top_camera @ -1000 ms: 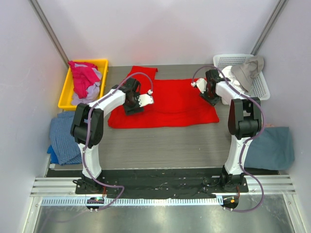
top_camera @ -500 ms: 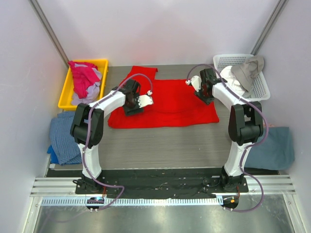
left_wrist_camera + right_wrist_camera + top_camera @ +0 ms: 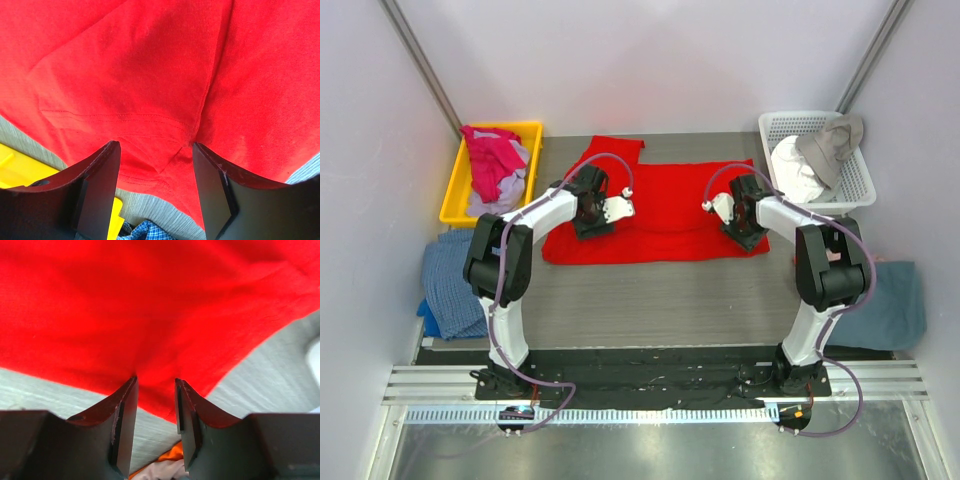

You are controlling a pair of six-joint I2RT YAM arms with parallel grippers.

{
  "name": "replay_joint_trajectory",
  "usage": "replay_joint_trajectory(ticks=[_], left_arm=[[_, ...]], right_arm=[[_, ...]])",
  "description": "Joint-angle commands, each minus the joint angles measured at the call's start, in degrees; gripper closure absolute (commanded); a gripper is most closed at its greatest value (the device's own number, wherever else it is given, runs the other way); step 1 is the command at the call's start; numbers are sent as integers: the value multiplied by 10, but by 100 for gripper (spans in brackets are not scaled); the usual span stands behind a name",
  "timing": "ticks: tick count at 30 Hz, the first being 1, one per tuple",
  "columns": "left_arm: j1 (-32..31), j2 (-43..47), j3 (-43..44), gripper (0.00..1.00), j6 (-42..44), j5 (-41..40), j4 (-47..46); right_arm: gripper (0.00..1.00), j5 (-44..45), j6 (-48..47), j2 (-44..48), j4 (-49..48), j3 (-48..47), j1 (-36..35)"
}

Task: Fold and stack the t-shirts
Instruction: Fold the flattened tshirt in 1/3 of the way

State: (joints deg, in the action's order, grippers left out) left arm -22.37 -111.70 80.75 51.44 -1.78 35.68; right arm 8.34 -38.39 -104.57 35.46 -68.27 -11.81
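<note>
A bright red t-shirt (image 3: 665, 210) lies spread flat on the grey table, one sleeve pointing to the far left. My left gripper (image 3: 592, 218) is low over its left part, jaws wide open astride the sleeve seam and hem (image 3: 155, 145). My right gripper (image 3: 741, 226) is down at the shirt's near right corner, jaws open with a narrow gap, tips against the red cloth (image 3: 155, 380). Magenta-pink and pale lavender t-shirts (image 3: 495, 165) are heaped in the yellow bin (image 3: 528, 128). A teal cloth (image 3: 882, 300) lies at the right.
A white basket (image 3: 855, 180) with grey and white cloth stands at the back right, close to my right arm. A blue checked cloth (image 3: 453, 280) lies at the left table edge. Grey walls close in on both sides.
My right gripper has moved from the shirt's far right edge towards me, down to the near right corner. My left gripper has hardly moved. The shirt lies as before.
</note>
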Motion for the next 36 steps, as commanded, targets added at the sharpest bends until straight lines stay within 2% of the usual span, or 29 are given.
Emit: replay_joint_trajectory(ticks=[1,13,23,28,36], left_arm=[[-1,29,0,37,-1,-4,-18],[-1,32,-5,36,2,-9,-18],[-1,32,-9,37,-7,-16,-40],[-1,33,-2,37,-12,6,-32],[-1,18,21,39,-7,39,7]], right_arm=[[57,-9,8,40,-27,29,-1],[58,-7,8,55,-36,85,-1],[57,-10,24,67,6,-5,-32],[57,-6,34,60,14,-40,-58],[57,5,31,60,10,-24,-62]])
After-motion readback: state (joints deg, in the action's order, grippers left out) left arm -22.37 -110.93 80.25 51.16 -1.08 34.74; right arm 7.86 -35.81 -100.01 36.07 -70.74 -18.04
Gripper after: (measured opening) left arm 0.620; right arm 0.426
